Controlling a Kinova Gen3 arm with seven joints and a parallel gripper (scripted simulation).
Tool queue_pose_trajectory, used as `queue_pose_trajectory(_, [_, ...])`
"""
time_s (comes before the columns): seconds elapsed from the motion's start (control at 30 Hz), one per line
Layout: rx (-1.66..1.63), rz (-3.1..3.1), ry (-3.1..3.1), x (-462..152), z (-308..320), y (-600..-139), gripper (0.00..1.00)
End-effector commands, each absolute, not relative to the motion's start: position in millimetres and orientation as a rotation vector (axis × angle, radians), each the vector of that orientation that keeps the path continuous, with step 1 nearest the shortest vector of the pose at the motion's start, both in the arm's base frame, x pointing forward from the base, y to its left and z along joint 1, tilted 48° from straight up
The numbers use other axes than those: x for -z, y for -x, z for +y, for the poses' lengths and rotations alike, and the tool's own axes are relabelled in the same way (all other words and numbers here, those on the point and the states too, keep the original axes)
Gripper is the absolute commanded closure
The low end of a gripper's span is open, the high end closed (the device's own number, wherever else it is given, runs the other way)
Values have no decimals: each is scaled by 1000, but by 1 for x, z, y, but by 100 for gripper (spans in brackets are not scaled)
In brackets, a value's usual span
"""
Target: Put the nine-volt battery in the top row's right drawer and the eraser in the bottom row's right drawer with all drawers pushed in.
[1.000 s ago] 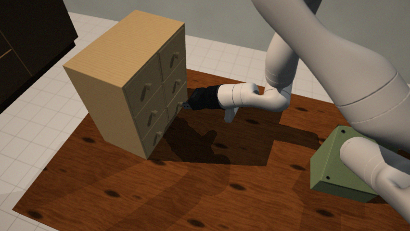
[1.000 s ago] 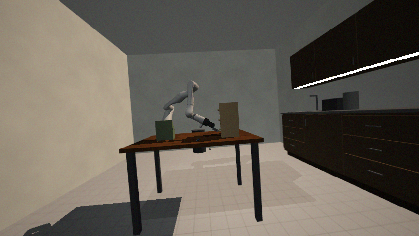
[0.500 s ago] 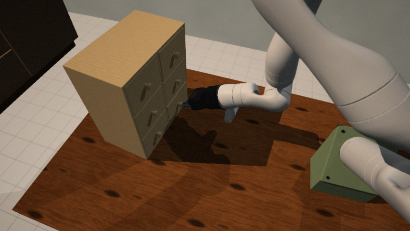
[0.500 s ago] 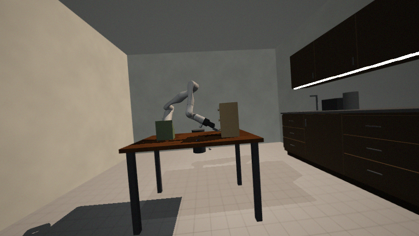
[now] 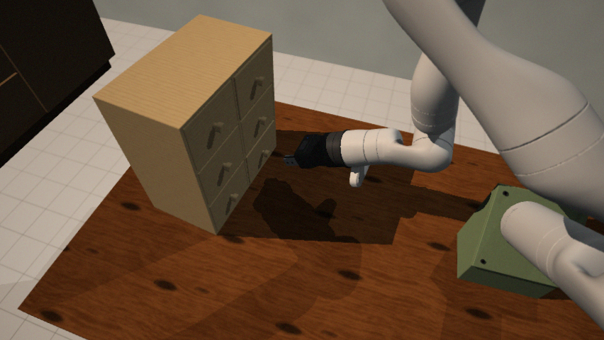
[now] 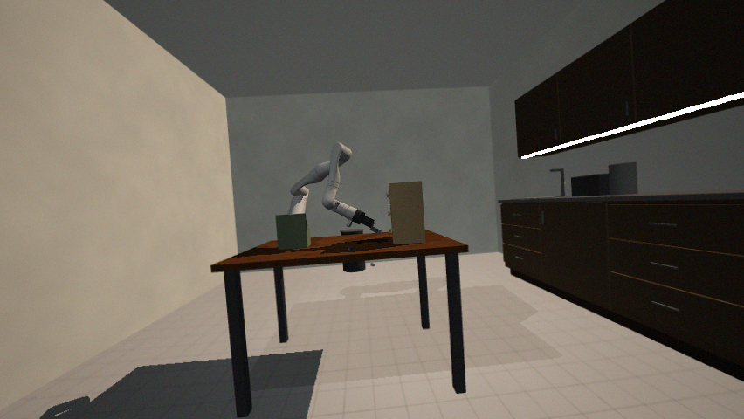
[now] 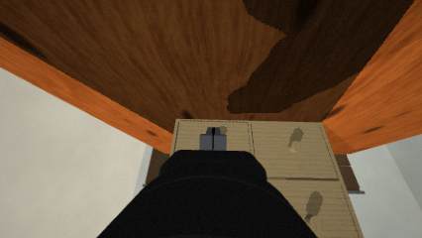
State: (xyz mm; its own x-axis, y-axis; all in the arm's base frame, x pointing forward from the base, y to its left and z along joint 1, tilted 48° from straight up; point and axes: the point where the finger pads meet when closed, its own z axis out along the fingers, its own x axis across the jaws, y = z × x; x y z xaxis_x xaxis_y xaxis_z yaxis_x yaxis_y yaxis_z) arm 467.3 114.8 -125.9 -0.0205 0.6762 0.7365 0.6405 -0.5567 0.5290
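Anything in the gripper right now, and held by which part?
Nothing held: the gripper is shut on itself, fingertips together, short of the chest's front.

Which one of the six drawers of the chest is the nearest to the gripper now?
The bottom-row right drawer, as you face the fronts: the gripper's closed fingertips point toward its front.
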Motion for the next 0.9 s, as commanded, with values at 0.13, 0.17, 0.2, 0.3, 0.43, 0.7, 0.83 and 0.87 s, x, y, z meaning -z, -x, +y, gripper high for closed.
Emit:
queue_pose_trajectory(0.13, [-1666, 1455, -2192, 128, 113, -461, 100])
queue_pose_trajectory(0.17, [-1666, 1455, -2192, 127, 113, -460, 100])
queue_pose_trajectory(0.2, [-1666, 1455, -2192, 126, 111, -459, 100])
queue_pose_trajectory(0.3, [-1666, 1455, -2192, 117, 101, -452, 100])
queue_pose_trajectory(0.43, [-1666, 1455, -2192, 97, 80, -437, 100])
queue_pose_trajectory(0.7, [-1666, 1455, -2192, 80, 60, -423, 100])
queue_pose_trajectory(0.83, [-1666, 1455, -2192, 79, 59, -423, 100])
queue_pose_trajectory(0.87, [-1666, 1455, -2192, 79, 59, -423, 100])
